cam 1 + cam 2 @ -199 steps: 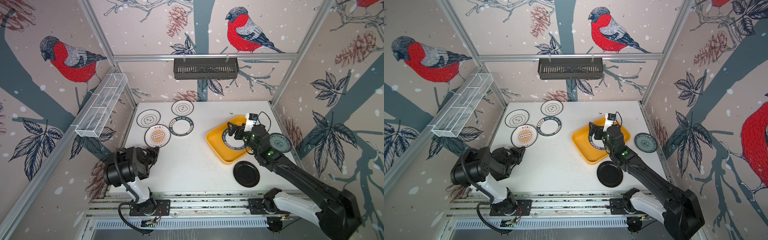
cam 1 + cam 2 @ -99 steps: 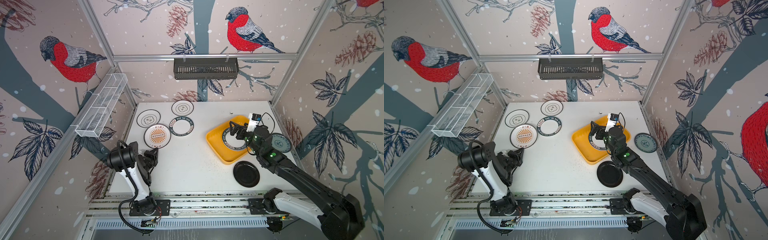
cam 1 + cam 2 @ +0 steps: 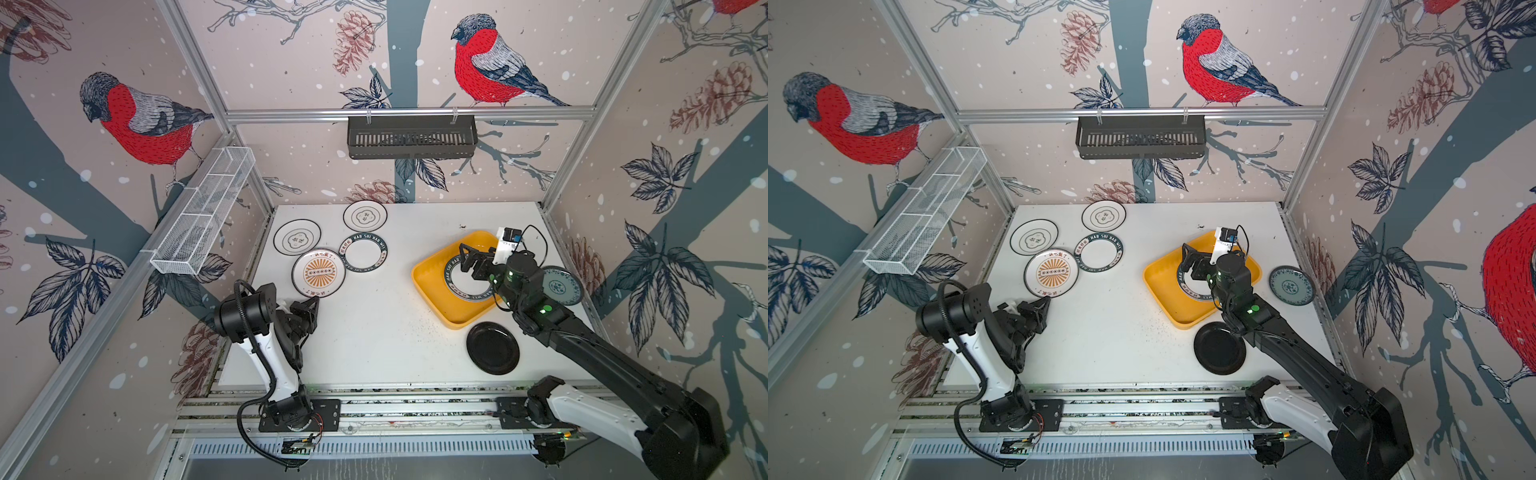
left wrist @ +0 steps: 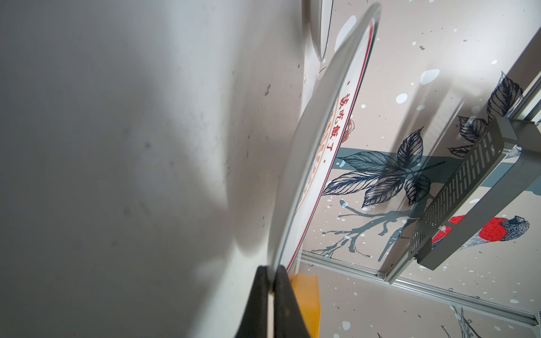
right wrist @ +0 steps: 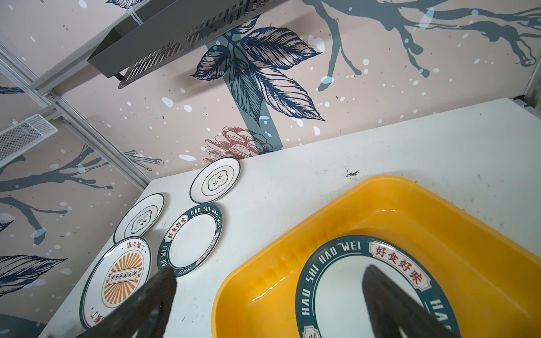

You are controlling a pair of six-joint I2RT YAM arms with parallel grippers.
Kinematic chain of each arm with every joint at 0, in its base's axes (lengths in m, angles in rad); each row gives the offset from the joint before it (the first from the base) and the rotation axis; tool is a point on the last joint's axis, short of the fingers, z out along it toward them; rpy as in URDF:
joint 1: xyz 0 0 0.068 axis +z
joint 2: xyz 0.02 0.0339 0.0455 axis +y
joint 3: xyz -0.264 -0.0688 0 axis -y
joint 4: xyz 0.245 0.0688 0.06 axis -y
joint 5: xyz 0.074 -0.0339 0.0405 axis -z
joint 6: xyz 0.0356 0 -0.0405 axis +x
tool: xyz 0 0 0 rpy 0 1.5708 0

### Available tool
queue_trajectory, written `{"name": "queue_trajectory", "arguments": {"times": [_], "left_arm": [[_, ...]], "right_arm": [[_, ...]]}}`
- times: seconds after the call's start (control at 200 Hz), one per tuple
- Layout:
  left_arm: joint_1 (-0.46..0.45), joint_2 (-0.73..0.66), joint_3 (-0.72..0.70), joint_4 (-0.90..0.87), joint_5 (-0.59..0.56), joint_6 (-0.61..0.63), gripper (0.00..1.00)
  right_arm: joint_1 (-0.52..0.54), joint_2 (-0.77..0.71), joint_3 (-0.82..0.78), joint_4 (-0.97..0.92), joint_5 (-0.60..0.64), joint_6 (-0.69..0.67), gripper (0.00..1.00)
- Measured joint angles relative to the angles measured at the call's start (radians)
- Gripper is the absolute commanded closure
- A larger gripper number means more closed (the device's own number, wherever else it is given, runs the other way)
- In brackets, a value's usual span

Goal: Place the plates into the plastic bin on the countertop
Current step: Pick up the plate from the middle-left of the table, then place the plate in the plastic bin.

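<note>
Plastic bin [image 3: 430, 286] is yellow — 1 lettered-rim plate [image 3: 492, 348] inside.

Left gripper [image 3: 312, 302] clamped tight, low; right gripper [image 3: 466, 261] spread wide.

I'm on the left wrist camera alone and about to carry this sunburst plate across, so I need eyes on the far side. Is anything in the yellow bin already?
Observer: Yes, one lettered-rim plate lies flat in the yellow bin.
Operator: Is the right hand out of the way?
Observer: No. The right hand is open, with its fingers spread directly over that plate.
Operator: What else sits on that side?
Observer: A black plate lies between the bin and the arm bases, and a blue-green plate lies past the bin's right side. Both are outside the bin.
</note>
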Motion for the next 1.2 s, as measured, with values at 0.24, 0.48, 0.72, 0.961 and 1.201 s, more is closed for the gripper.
{"name": "queue_trajectory", "arguments": {"times": [0.24, 0.48, 0.72, 0.961, 1.201], "left_arm": [[-0.075, -0.393, 0.087, -0.375, -0.032, 0.064, 1.00], [-0.175, -0.848, 0.449, -1.089, -0.154, 0.364, 1.00], [-0.206, -0.875, 0.560, -1.402, -0.085, 0.450, 1.00], [-0.281, -0.837, 0.619, -1.470, -0.023, 0.466, 1.00], [-0.409, -0.730, 0.675, -1.478, 0.007, 0.473, 1.00]], "right_arm": [[0.001, 0.007, 0.004, -0.002, 0.000, 0.000, 0.00], [0.001, 0.012, 0.005, -0.003, 0.003, 0.000, 0.00], [0.001, 0.016, 0.005, 0.000, 0.003, 0.000, 0.00], [0.001, -0.013, -0.006, -0.001, 0.003, 0.000, 0.00], [0.000, -0.041, -0.013, -0.013, 0.004, 0.000, 0.00]]}}
